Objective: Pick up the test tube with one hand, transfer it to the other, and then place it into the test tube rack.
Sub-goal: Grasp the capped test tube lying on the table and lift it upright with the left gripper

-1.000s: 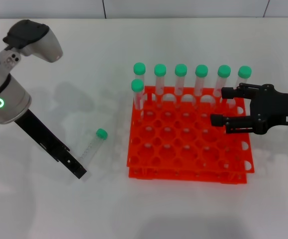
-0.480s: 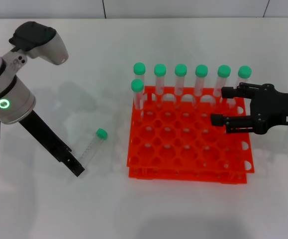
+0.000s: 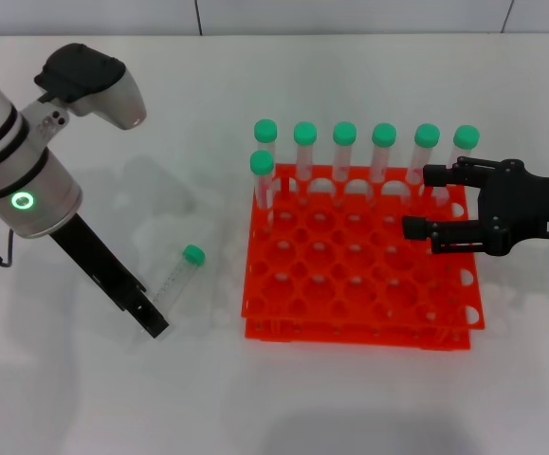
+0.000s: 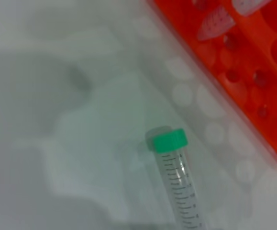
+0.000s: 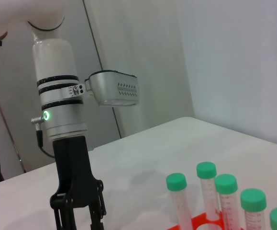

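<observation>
While the test tube (image 3: 173, 276) lies flat on the table, cap pointing away from the robot, the left gripper (image 3: 153, 325) sits beside its bottom end; finger opening unclear. The right gripper (image 3: 414, 201) hovers open over the test tube rack (image 3: 350, 284).

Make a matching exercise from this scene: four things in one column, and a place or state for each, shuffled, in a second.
Things:
1. loose test tube
2. left claw
3. right claw
4. test tube rack

Places or states:
A. hovers over the rack's right side, open, holding nothing
B. lies flat on the white table, left of the rack
C. stands on the table and holds seven green-capped tubes upright
D. sits low over the table by the lying tube's bottom end

Pairs: 1-B, 2-D, 3-A, 4-C
</observation>
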Action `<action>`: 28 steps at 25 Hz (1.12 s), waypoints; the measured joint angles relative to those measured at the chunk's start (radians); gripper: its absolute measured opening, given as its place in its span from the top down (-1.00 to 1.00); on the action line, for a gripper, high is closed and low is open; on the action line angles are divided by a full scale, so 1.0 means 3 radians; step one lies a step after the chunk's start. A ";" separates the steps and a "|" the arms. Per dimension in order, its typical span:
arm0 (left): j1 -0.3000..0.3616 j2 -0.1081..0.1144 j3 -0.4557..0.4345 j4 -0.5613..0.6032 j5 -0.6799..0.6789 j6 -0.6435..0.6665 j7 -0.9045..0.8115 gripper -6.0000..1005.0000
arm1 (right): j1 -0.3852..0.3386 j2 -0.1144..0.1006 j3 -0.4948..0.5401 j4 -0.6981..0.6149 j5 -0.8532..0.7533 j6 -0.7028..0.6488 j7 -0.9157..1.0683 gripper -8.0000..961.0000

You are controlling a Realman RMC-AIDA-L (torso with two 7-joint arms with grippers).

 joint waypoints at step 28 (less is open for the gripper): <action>-0.0055 -0.0025 0.0161 -0.0078 0.0078 -0.0087 -0.0129 0.07 | -0.0006 0.0000 0.0000 -0.0006 0.0000 0.0000 -0.0005 -0.66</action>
